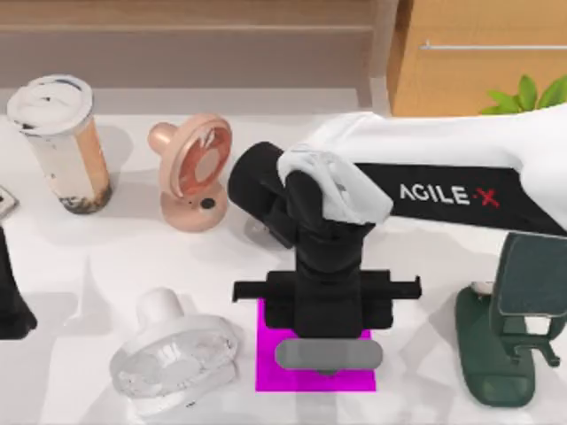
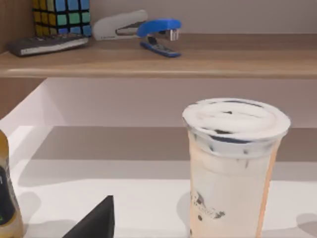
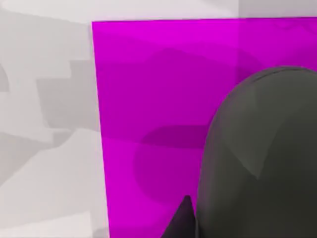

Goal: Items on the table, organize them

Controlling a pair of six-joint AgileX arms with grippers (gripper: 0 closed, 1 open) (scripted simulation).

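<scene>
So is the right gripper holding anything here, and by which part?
Cannot be told. The right gripper hangs over the magenta pad with the grey mouse under it, but its fingers are hidden.

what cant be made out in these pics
- Right claw fingers: in the top view the black wrist block hides them, so whether they grip the dark grey oval mouse over the magenta square pad cannot be told.
- Silver-edged smartphone: cut off by the top view's left edge.
- Orange-beige drink cup with white lid: its base is cut off by the left wrist view's edge.
</scene>
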